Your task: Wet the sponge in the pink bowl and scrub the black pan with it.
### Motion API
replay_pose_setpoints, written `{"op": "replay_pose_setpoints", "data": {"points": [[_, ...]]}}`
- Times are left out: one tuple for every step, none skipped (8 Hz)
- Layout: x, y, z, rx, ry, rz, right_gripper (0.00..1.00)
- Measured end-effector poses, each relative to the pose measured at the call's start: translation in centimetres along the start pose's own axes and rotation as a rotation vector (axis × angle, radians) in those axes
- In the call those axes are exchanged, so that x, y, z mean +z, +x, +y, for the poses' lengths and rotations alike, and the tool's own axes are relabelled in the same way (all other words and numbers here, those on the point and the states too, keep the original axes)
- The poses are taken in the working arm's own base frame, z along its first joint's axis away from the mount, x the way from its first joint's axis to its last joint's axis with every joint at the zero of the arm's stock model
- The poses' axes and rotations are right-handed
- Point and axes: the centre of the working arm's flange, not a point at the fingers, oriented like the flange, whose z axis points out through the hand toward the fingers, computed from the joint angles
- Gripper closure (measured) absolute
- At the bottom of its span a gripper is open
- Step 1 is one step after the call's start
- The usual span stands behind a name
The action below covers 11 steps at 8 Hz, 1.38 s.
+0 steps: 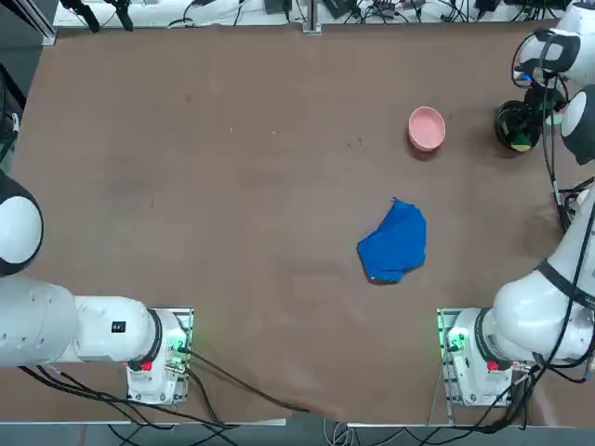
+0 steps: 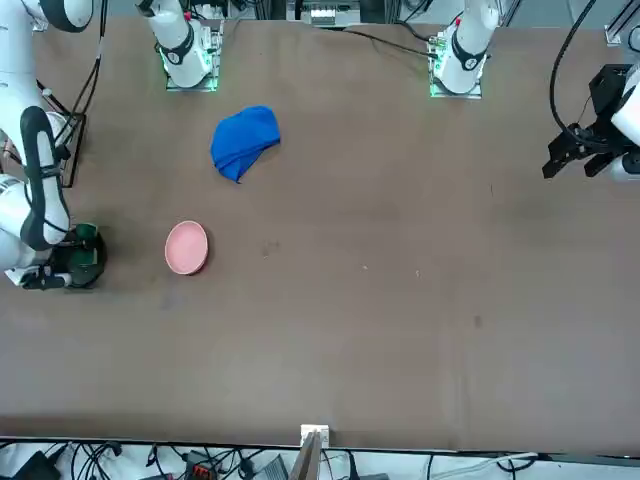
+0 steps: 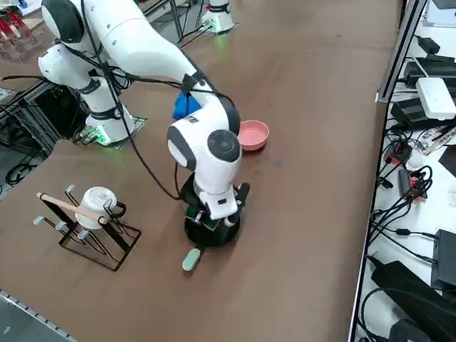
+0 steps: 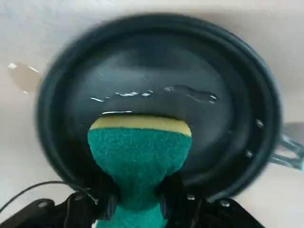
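- The sponge (image 4: 139, 156) sits closest to the wrist camera, its green body pinched at the waist between the two fingers of the right gripper (image 4: 137, 206), which is clamped on it; the yellow layer is at the end away from the fingers
- Its yellow edge meets the floor of the black pan (image 4: 199, 71), where thin streaks of water glisten just past it
- In the side view the pan (image 3: 214, 234) lies under the right arm's wrist, with its pale mint green handle (image 3: 192, 259) sticking out towards the camera; the gripper (image 3: 212, 222) is down inside the pan
- From overhead the pan (image 1: 517, 124) is near the table's right edge, far from the robot's bases, and a spot of yellow-green (image 1: 521, 144) shows in it
- The pink bowl (image 1: 427, 127) stands to the pan's left, well apart from it, upright on the brown table (image 1: 232, 186); whether it holds water cannot be told
- A crumpled blue cloth (image 1: 395, 242) lies nearer the robot than the bowl, roughly midway between bowl and right arm base
- In the side view a wire rack (image 3: 92, 231) with a white cup (image 3: 96, 205) and a wooden stick (image 3: 71, 208) stands on the table, left of the pan and apart from it
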Motion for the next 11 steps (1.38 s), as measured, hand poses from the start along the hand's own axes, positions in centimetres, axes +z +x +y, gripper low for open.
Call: {"op": "replay_pose_setpoints", "data": {"points": [[0.0, -0.5, 1.3, -0.003, -0.002, 0.006, 0.52], [-0.2, -0.6, 1.9, -0.002, -0.007, 0.024, 0.52], [-0.4, -0.5, 2.1, -0.002, -0.017, 0.041, 0.52], [-0.6, -0.2, 2.3, -0.004, -0.034, 0.064, 0.52], [-0.7, 0.1, 2.5, -0.004, -0.050, 0.089, 0.52], [-1.0, 0.3, 2.5, -0.005, -0.061, 0.108, 0.52], [-1.4, 0.5, 2.4, -0.009, -0.066, 0.120, 0.52], [-1.9, 0.9, 1.9, -0.016, -0.071, 0.130, 0.52], [-2.5, 1.5, 1.0, -0.031, -0.076, 0.139, 0.52], [-3.1, 2.1, -0.2, -0.048, -0.083, 0.145, 0.52], [-3.9, 2.3, -1.3, -0.062, -0.084, 0.142, 0.52]]}}
